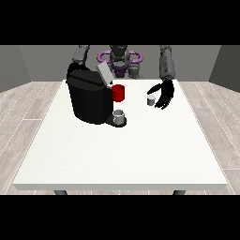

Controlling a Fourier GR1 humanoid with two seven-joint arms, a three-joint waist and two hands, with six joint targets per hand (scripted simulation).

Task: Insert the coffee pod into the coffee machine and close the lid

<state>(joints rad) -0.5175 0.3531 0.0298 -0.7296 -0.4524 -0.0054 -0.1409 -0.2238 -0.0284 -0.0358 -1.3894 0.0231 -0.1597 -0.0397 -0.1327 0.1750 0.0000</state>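
Red pod holder and grey cup [119,116] on coffee machine on white table [122,154].

Evenly and softly lit, with no single lamp or beam to pick out and no glare anywhere on the white table [122,154]. Only faint, short shadows close under the black coffee machine [89,98] and the small grey cup [119,117] at its base. Dimmer grey on the side walls, slightly soft throughout, with straight table edges and no bending near the borders.
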